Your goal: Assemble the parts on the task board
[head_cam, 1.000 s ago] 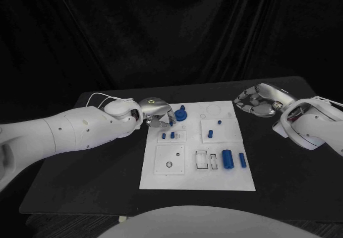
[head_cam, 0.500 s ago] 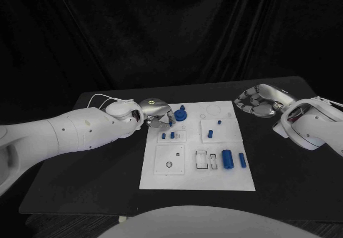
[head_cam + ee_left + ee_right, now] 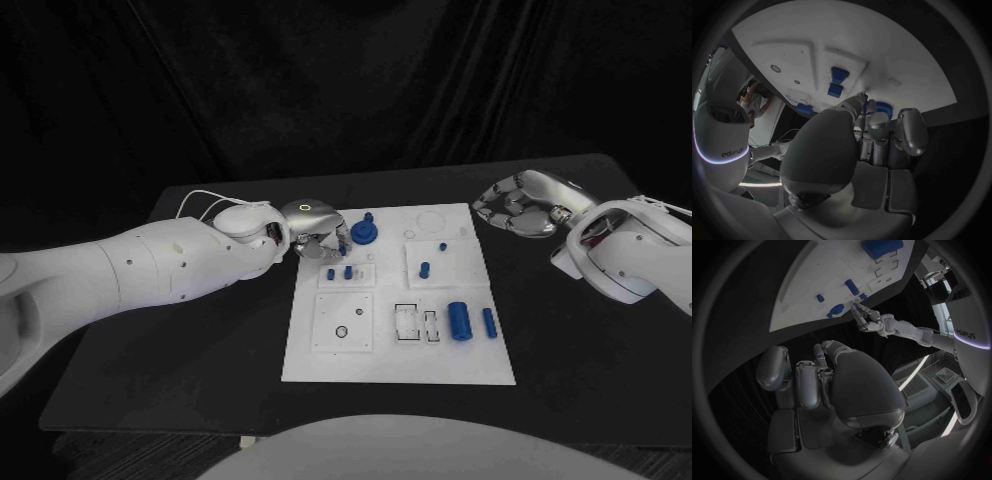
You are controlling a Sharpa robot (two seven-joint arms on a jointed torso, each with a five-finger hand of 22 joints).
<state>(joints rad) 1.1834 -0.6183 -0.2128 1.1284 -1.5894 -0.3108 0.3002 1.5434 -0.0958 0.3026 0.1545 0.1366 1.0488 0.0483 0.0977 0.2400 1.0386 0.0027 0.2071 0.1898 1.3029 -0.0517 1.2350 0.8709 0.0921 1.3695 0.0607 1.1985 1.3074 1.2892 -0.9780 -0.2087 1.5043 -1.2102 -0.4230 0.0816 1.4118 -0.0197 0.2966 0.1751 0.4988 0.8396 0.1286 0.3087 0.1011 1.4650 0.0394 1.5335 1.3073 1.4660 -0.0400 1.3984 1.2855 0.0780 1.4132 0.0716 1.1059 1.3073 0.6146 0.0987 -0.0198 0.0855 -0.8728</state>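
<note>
White task board: the plate (image 3: 397,300) lies in the middle of the black table (image 3: 577,330), long side running away from the robot.
Blue gear-like part: a round piece with a stub on top (image 3: 365,232) stands at the board's far left corner, just beside the left hand's fingertips.
Left hand: the silver hand (image 3: 315,228) sits at that far left corner of the board; from the left wrist view its fingers (image 3: 879,125) reach down together toward a blue piece (image 3: 882,107) at the board's edge. Whether they actually pinch it cannot be told.
Right hand: it (image 3: 522,204) hangs off the board's far right corner, above the table, fingers curled in loosely with nothing in them; the right wrist view shows the same bent fingers (image 3: 807,382) around no part.
Small pegs: two short blue pegs (image 3: 339,272) stand side by side in the left middle plate, a taller one (image 3: 426,268) in the right one.
Cylinders: a thick blue cylinder (image 3: 460,320) and a slimmer one (image 3: 489,321) lie near the board's right edge, apart from each other.
</note>
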